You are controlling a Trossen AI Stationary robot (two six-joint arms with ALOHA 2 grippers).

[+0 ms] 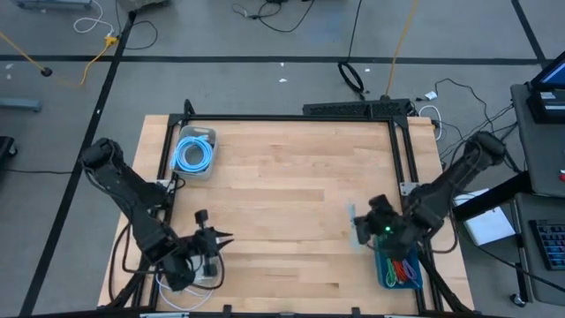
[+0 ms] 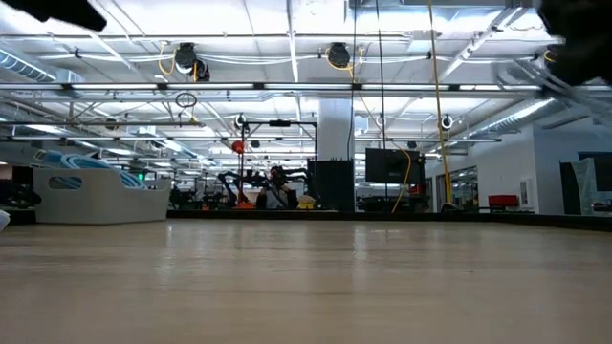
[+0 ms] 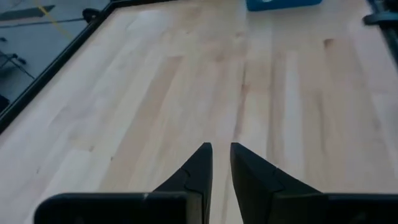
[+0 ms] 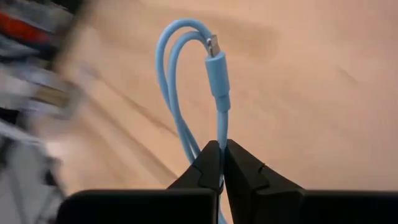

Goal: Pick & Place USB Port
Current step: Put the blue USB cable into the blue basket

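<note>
One light-blue USB cable point(image 4: 214, 74) pinched in the right hand point(image 4: 222, 163), lifted clear of the worktop point(image 1: 291, 177) near 4 o'clock, just beside the blue bin point(image 1: 399, 268) of other cables. Left hand point(image 3: 221, 163) idle near 7 o'clock, fingers close together with a narrow gap, grasping nothing. Best carried level and unhurried across toward the tray with the coiled blue cable point(image 1: 193, 154) at 10 o'clock, presumably the drop spot, keeping the loose loop from dragging on the wood and letting go only once low over the tray.
</note>
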